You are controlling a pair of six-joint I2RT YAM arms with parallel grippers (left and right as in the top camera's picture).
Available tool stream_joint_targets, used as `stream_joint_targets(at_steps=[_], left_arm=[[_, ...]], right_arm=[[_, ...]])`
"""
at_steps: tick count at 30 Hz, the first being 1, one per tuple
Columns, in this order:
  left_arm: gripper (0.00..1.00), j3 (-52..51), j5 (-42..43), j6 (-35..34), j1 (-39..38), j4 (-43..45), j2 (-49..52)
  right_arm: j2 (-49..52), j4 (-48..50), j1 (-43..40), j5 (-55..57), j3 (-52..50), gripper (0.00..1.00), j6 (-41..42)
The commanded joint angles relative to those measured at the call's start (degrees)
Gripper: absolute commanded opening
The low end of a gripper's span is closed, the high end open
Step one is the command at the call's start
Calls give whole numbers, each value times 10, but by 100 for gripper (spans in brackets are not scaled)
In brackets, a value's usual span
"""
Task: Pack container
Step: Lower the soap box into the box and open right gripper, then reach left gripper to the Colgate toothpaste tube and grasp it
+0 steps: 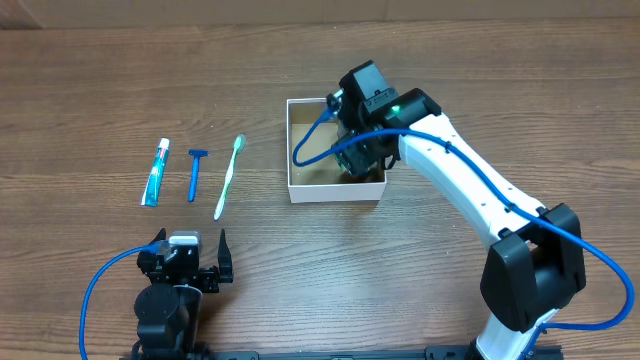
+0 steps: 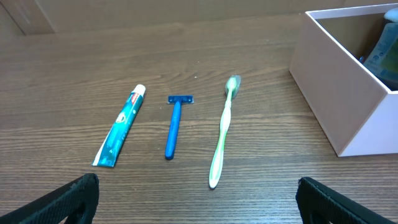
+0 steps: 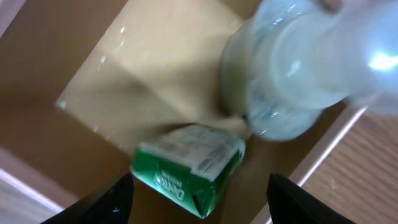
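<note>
Right claw point(image 3: 200, 198) over container point(image 1: 335, 190) — apparently open.

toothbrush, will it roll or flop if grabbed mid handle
The toothbrush looks like thin moulded plastic, so probably stiff and light. Its slim, glossy handle lies low on the table, so a pinch may slip or pivot it.

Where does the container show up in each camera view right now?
Overhead: the container sits near the centre of the picture.
Left wrist: it is at the right edge, with one white corner and wall showing.
Right wrist: its brown floor fills most of the frame.
Shared landmark: the toothbrush lies left of it in the overhead and left wrist views; the right wrist view does not show it.
</note>
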Motion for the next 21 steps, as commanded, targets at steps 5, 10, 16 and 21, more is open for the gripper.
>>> stream_joint_targets(at_steps=[5, 10, 16, 21], left_arm=[[100, -3, 7, -12, 4, 2, -6], [100, -3, 7, -12, 4, 2, -6], [100, -3, 94, -64, 3, 28, -6], [100, 5, 157, -150, 3, 47, -1]], right_arm=[[-54, -63, -6, -24, 3, 71, 148], [-118, -111, -50, -24, 3, 83, 280], [-153, -123, -177, -115, 3, 100, 327], [-151, -123, -296, -174, 2, 100, 348]])
